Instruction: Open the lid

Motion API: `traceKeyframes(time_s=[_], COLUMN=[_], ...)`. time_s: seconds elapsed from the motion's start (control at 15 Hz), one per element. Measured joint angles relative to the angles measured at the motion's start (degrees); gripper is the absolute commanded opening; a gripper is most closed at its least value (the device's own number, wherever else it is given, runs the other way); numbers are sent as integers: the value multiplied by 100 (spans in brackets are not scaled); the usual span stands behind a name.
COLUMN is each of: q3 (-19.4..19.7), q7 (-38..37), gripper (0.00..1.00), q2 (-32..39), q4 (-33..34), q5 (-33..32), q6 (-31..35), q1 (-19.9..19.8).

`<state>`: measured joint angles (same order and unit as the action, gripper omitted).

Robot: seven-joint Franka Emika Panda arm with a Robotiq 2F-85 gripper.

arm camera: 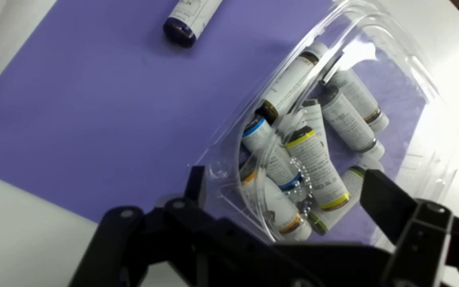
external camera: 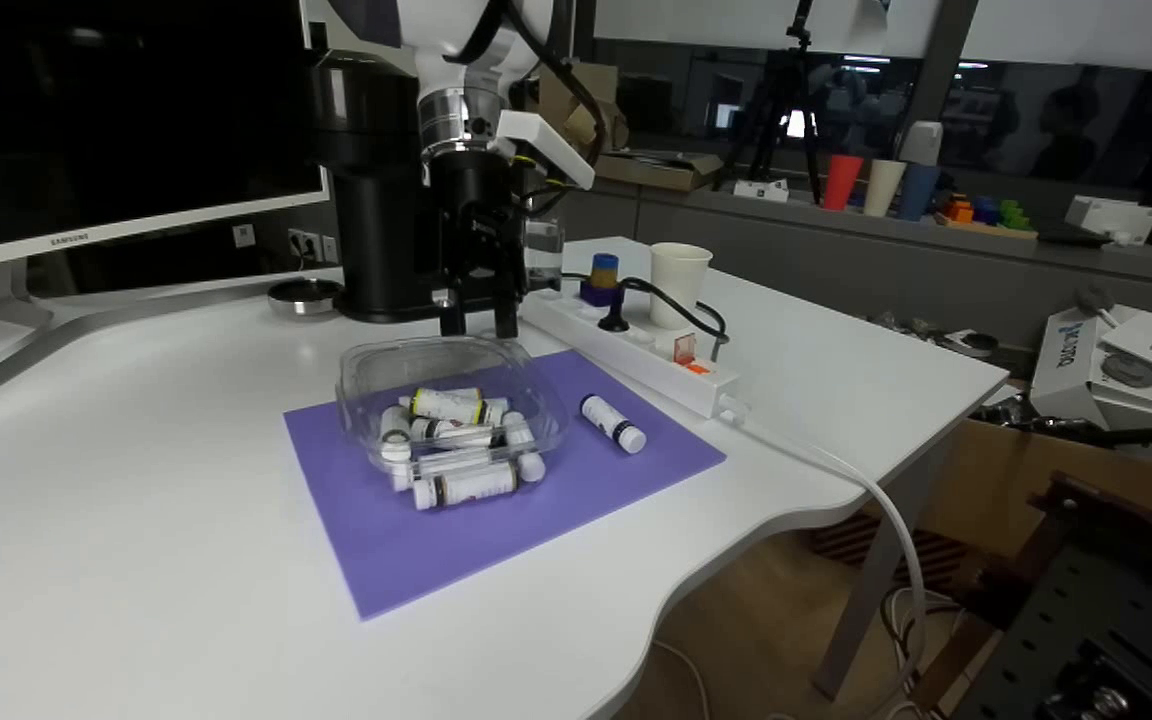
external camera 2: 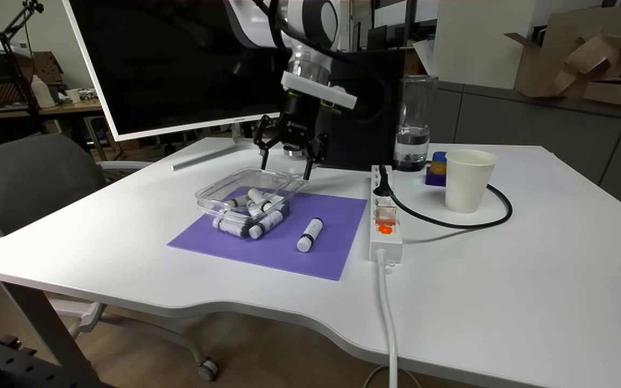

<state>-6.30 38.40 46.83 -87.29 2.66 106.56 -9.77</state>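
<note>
The tall black machine (external camera: 376, 200) stands at the back of the desk beside the monitor; its body (external camera 2: 367, 113) is partly behind the arm in an exterior view. The lid, the clear plastic over the bottles, looks down flat, seen at a shallow slant; in the wrist view it is in sight. My gripper (external camera: 479, 318) points down just above the lid, near the machine's base and by the far rim of a clear tray. Its fingers stand wide apart in an exterior view, the gripper (external camera 2: 285, 167) having nothing between its tips. From the wrist, the open gripper (arm camera: 283, 192) spans part of the tray below.
The clear plastic tray (arm camera: 313, 44) with several small bottles rests on a purple mat (external camera: 366, 570). A lone bottle (external camera 2: 310, 235) lies beside it. A power strip (external camera: 626, 350), paper cup (external camera 2: 469, 180), water-filled cylinder (external camera 2: 413, 129) and monitor (external camera: 116, 120) stand around.
</note>
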Motion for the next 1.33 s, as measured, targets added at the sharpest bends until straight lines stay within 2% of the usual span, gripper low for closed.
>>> traceKeyframes(time_s=[0.67,1.07,1.33], q3=[-153,-250,-472], q7=[865,1290,1657], gripper=[100,100,100], q2=[-80,-488,-857], q4=[98,-84,-362], q5=[169,196,573], q6=[-856,-733,-629], q1=[38,263,304])
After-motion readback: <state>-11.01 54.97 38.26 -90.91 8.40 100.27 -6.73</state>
